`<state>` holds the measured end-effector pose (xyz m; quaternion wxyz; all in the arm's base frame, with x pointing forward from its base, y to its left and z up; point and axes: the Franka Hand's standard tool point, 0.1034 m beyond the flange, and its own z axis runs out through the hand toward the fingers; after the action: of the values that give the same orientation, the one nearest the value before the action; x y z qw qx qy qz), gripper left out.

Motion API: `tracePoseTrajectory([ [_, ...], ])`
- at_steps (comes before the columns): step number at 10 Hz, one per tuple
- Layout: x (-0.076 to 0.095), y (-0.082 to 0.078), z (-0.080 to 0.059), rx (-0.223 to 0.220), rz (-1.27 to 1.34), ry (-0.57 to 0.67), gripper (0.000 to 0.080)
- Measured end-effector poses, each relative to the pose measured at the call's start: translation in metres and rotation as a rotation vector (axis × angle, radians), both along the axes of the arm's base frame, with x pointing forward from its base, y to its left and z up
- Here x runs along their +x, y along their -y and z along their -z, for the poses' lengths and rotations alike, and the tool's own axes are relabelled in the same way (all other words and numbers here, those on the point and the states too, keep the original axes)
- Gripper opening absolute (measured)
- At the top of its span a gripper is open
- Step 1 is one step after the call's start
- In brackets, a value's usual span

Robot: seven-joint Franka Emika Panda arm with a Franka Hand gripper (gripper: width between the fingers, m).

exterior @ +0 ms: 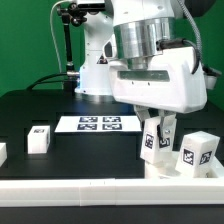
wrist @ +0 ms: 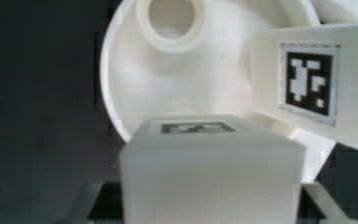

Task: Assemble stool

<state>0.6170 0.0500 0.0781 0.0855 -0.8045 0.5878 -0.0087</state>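
My gripper [exterior: 156,128] is shut on a white leg block [exterior: 154,141] and holds it upright just over the round white seat [exterior: 168,169] at the exterior view's right. In the wrist view the held leg block [wrist: 211,170] fills the space between my fingers [wrist: 98,200], its plain end facing the camera. The seat [wrist: 167,85] lies behind it with an open socket [wrist: 172,22]. A second leg block [exterior: 195,152] stands on the seat beside the held one, and its tag [wrist: 311,80] shows in the wrist view. I cannot tell whether the held block touches the seat.
Another loose leg block [exterior: 40,139] stands on the black table at the exterior view's left, and one more [exterior: 2,151] is cut by the left edge. The marker board [exterior: 96,124] lies mid-table. A white rim [exterior: 100,188] runs along the front.
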Motion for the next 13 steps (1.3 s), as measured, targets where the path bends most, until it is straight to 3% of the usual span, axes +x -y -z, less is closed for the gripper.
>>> tracePoseTrajectory([
  [3,0.0,-0.001,0.0,0.05,0.131,-0.013,0.0341],
  [5,0.0,-0.001,-0.001,0.046,0.091,-0.008,0.0371],
  [6,0.003,0.004,-0.009,0.04,0.034,0.007,0.0554],
  [7,0.005,0.005,-0.016,0.037,0.001,0.024,0.0554],
  [8,0.008,0.006,-0.024,0.036,-0.026,0.041,0.0628],
  [9,0.009,0.007,-0.03,0.043,-0.035,0.055,0.0645],
  [11,0.009,0.006,-0.03,0.04,-0.07,0.059,0.0648],
  [13,0.008,0.004,-0.028,0.006,-0.251,0.081,0.0648],
])
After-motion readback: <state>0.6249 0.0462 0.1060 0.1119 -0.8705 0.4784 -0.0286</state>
